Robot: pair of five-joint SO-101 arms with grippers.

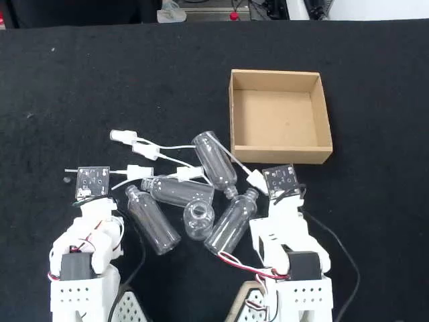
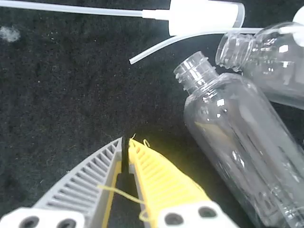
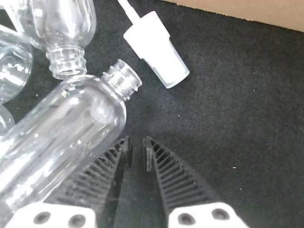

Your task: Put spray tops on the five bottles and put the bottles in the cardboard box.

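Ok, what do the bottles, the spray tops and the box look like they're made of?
Bottles: likely clear glossy plastic, see-through with bright glints. Spray tops: white plastic, matte-looking, with thin translucent tubes. Cardboard box: plain brown cardboard, dull, no sheen.

This looks like a robotics lab or a maker's workshop. My left arm [image 1: 87, 241] and right arm [image 1: 288, 231] are small, white, printed plastic, set side by side at a table [image 1: 100, 80] covered in black cloth. Red and white wires [image 1: 244, 263] loop bare off my motors. My left gripper [image 2: 126, 141] is ribbed printed plastic with stray yellow filament hanging off it. Past the table's far edge lie tangled cables [image 1: 268, 8] and a small red object [image 1: 232, 15].
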